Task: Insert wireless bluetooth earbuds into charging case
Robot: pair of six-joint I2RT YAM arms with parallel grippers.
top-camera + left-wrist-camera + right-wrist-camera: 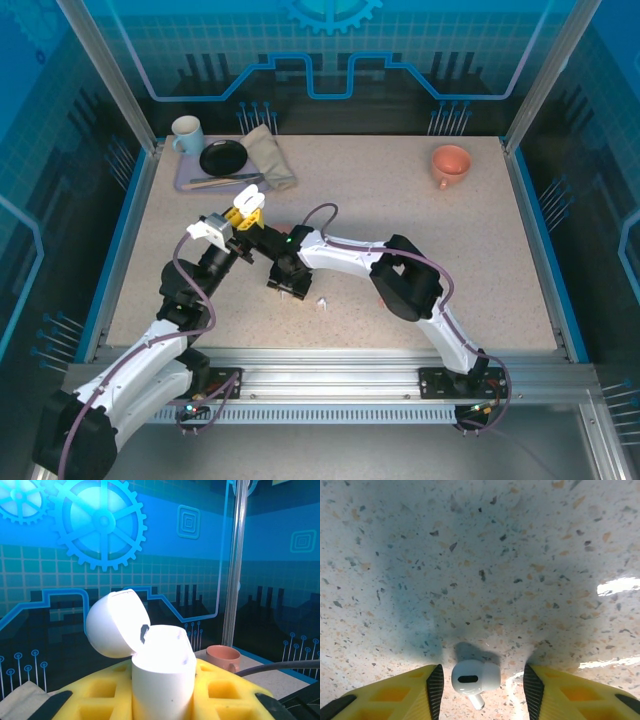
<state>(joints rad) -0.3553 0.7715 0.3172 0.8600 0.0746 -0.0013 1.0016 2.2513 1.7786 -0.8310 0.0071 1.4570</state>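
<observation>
A white charging case (162, 680) stands upright with its lid (116, 625) flipped open, and my left gripper's yellow fingers (220, 690) are shut on its sides. From above, that left gripper (247, 207) holds the case (246, 200) raised over the table's left middle. My right gripper (484, 692) points straight down at the table, open, its ribbed pads either side of a white earbud (475, 677). The earbud lies on the speckled surface close to the left pad, with a wider gap to the right pad. In the top view a small white earbud (321, 300) lies by the right gripper (290, 288).
A salmon cup (450, 163) stands at the back right, also seen past the case (223, 656). At the back left a lavender tray (185, 180) carries a light blue mug (186, 133), a black dish (222, 157) and a folded cloth (268, 155).
</observation>
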